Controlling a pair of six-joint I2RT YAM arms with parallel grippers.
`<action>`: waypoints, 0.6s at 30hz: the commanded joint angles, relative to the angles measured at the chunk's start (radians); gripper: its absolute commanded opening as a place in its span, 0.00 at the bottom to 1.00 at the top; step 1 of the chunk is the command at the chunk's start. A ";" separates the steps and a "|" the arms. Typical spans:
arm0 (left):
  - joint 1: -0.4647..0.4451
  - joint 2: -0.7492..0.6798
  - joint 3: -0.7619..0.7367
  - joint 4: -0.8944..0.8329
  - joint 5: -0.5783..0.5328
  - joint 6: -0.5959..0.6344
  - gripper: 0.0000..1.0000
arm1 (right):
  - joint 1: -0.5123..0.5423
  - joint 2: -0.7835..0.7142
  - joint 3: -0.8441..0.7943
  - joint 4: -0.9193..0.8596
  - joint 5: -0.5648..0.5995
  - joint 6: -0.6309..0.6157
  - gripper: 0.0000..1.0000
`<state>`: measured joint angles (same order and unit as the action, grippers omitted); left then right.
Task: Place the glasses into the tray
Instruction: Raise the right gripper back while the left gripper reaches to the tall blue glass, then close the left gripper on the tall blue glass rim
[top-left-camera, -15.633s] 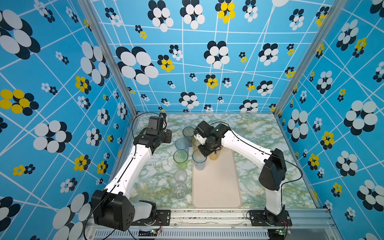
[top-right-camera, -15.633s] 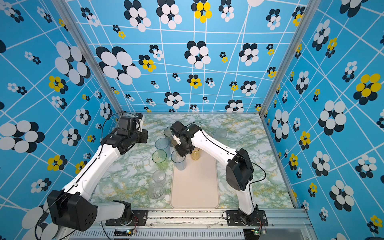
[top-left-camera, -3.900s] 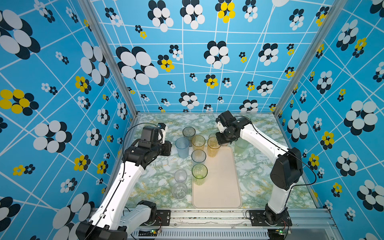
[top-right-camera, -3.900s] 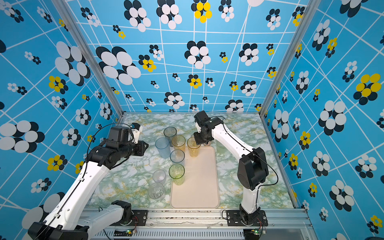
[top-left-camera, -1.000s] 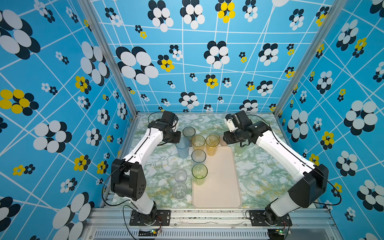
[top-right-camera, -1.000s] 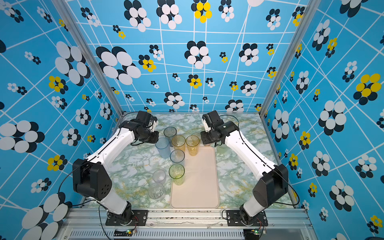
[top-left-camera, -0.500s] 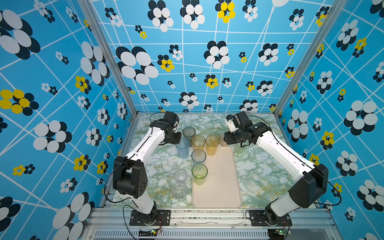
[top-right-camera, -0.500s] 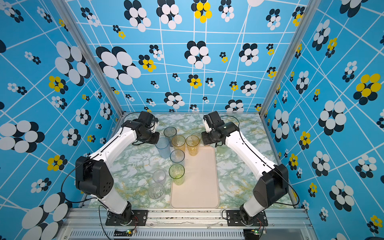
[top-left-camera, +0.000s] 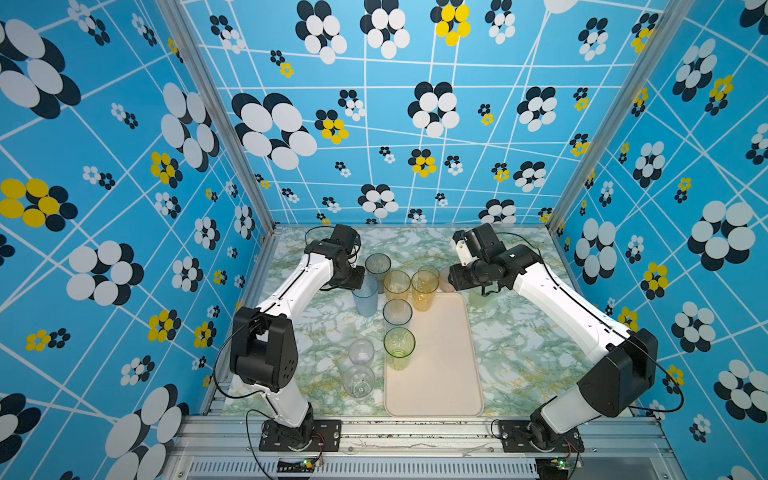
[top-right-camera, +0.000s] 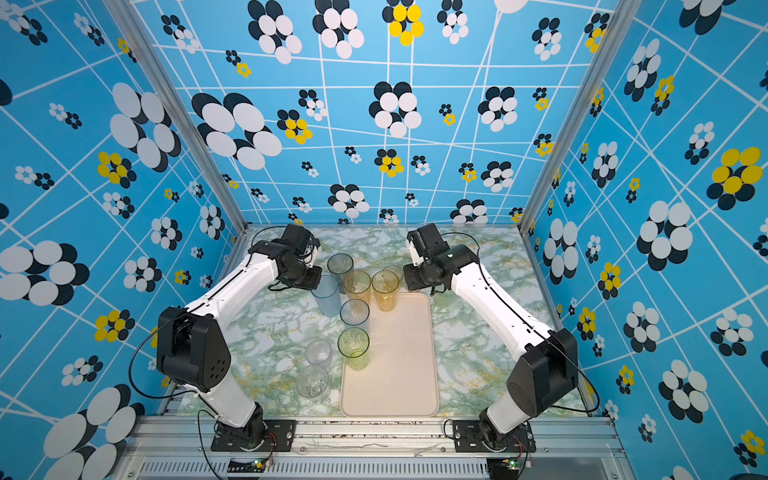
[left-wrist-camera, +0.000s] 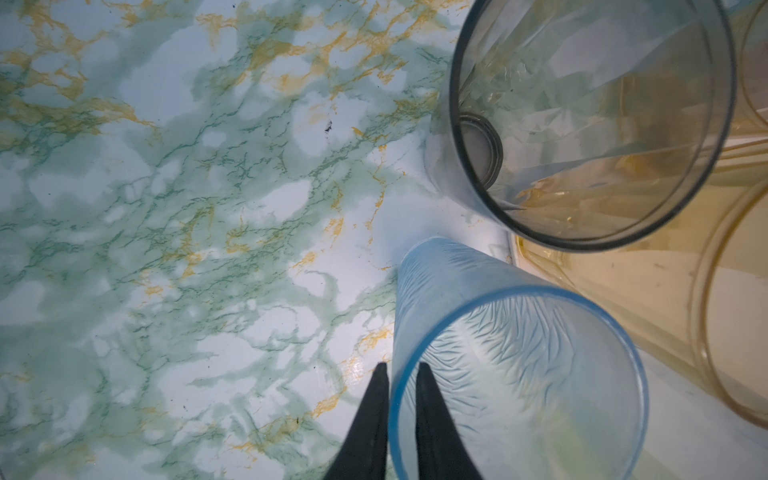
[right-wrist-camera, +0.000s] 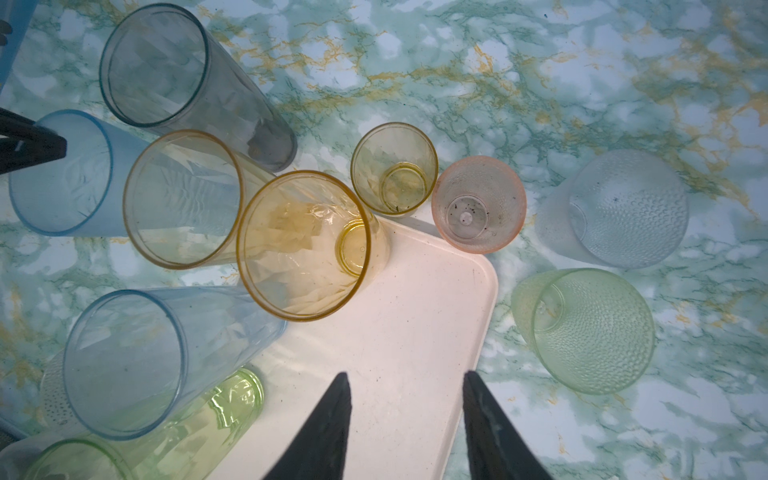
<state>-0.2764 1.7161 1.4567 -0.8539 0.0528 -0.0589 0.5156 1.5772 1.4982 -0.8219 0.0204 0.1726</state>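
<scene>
Tumblers, twelve in all.

Six tall:
- grey tumbler (right-wrist-camera: 166, 66)
- frosted blue tumbler (right-wrist-camera: 70, 178)
- pale amber tumbler (right-wrist-camera: 183, 199)
- deep amber tumbler (right-wrist-camera: 303, 245)
- clear blue tumbler (right-wrist-camera: 124, 361)
- green tumbler (right-wrist-camera: 199, 419)

Six short:
- small amber cup (right-wrist-camera: 395, 166)
- pink cup (right-wrist-camera: 478, 203)
- frosted white cup (right-wrist-camera: 623, 208)
- pale green cup (right-wrist-camera: 590, 332)
- clear cup (top-left-camera: 360, 351)
- second clear cup (top-left-camera: 358, 380)

Tray (right-wrist-camera: 395, 340): one.

Pincers, two: left pincer (left-wrist-camera: 401, 374), right pincer (right-wrist-camera: 405, 382).

Counter (top-left-camera: 519, 353): one.

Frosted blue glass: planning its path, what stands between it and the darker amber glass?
A paler amber glass, between the frosted blue glass and the darker amber glass, shown in the right wrist view.
</scene>
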 joint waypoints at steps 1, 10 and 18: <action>-0.010 0.020 0.036 -0.032 -0.027 0.014 0.15 | -0.007 -0.028 -0.019 0.010 -0.007 0.010 0.46; -0.014 0.017 0.041 -0.046 -0.058 0.022 0.01 | -0.006 -0.039 -0.030 0.017 -0.007 0.011 0.46; -0.012 -0.043 0.019 -0.066 -0.089 0.040 0.00 | -0.006 -0.046 -0.039 0.018 -0.010 0.011 0.46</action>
<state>-0.2840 1.7226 1.4693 -0.8864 -0.0021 -0.0433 0.5156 1.5604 1.4784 -0.8101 0.0200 0.1726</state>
